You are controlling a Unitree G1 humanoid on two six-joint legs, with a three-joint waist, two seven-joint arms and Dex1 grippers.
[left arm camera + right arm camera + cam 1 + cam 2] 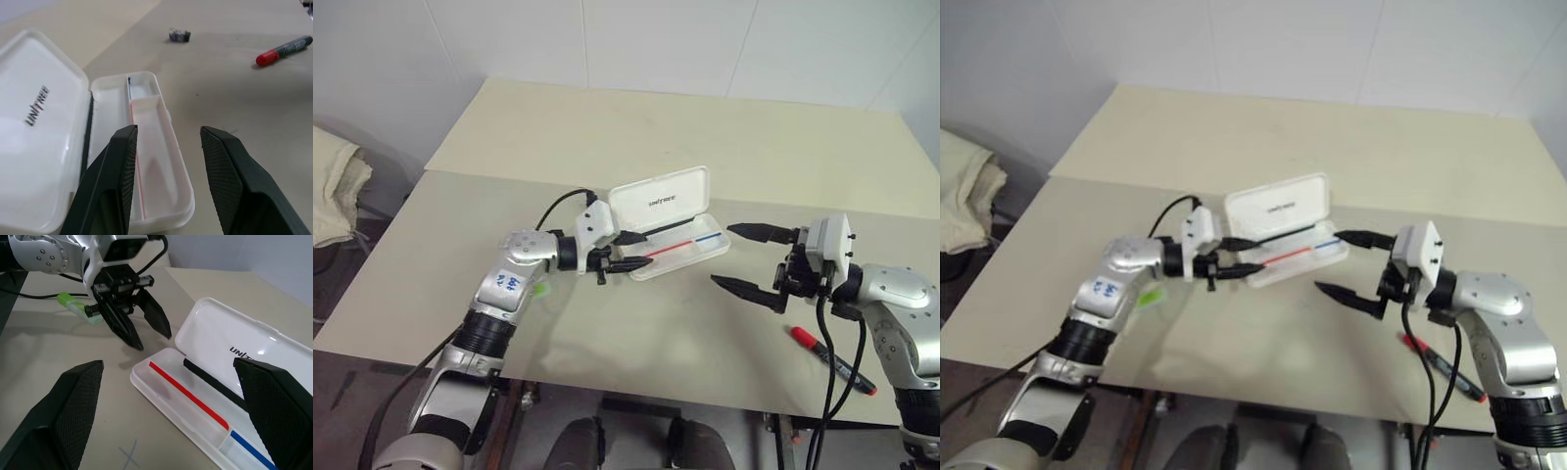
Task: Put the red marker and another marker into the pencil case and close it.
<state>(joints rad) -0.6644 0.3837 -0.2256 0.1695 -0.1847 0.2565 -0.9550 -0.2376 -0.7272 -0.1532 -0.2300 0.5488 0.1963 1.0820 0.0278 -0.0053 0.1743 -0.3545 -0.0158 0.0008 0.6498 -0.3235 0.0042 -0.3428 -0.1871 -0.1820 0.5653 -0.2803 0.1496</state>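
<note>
The white pencil case lies open mid-table, lid raised at the back, with red, blue and black lines in its tray. My left gripper hovers at the tray's left end, open, with nothing between its fingers. My right gripper stands open and empty just right of the case, pointing toward it. The red marker, with a red cap and black barrel, lies on the table near the front edge under my right arm. The lime-green highlighter lies on the table behind my left wrist, partly hidden by the arm in the head views.
A small dark grey object sits on the table beyond the case. A seam crosses where two tabletops meet. A cream cloth lies off the table's left side. Black cables hang from my right wrist over the front edge.
</note>
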